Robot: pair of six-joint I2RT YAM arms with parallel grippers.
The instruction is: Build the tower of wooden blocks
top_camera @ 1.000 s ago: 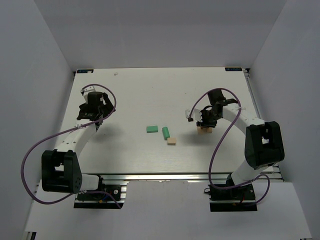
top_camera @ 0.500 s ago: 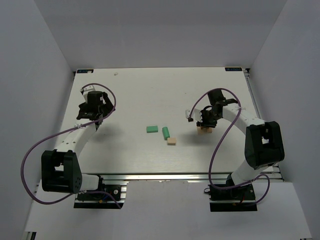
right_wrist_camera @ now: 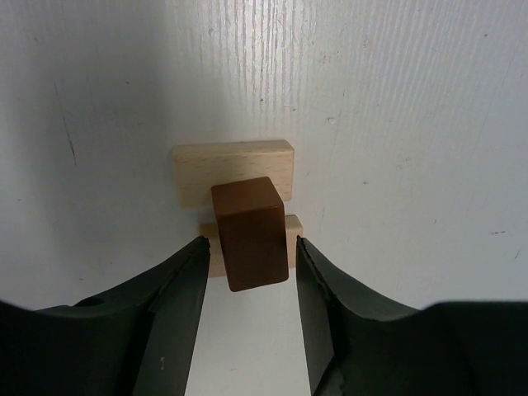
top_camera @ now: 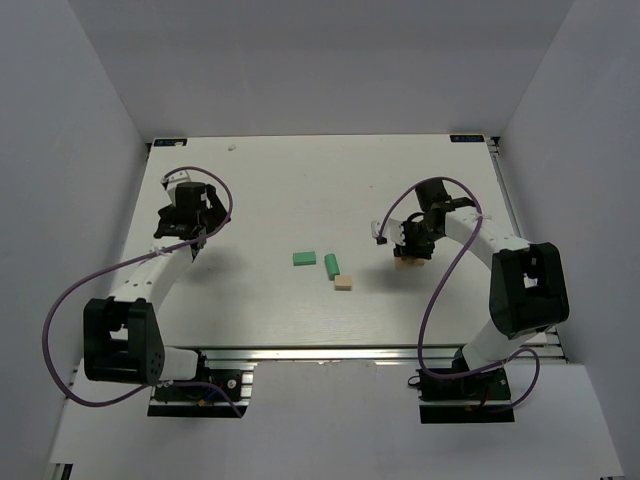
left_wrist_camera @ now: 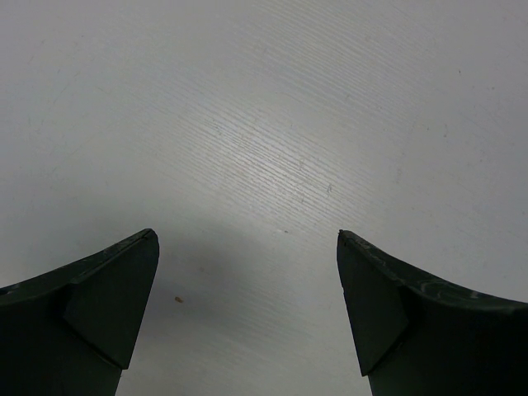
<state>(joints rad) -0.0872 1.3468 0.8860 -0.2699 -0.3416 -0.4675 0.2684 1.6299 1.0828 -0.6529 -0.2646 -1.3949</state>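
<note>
The wood block tower (top_camera: 406, 262) stands at the right of the table. In the right wrist view it is a dark brown block (right_wrist_camera: 250, 233) lying across two light tan blocks (right_wrist_camera: 233, 165) set side by side; the nearer tan block (right_wrist_camera: 293, 229) is mostly hidden. My right gripper (right_wrist_camera: 250, 241) straddles the brown block with its fingers (right_wrist_camera: 177, 289) slightly apart, a thin gap on each side. From above, the right gripper (top_camera: 411, 247) hangs right over the tower. My left gripper (left_wrist_camera: 247, 239) is wide open over bare table at the far left (top_camera: 190, 232).
Two green blocks (top_camera: 304, 258) (top_camera: 331, 265) and one light tan block (top_camera: 343, 282) lie loose on the white table (top_camera: 300, 190) near its middle, left of the tower. White walls enclose the table on three sides.
The right gripper's fingers have parted from the brown block, which stays on the two tan blocks. The left arm has not moved.
</note>
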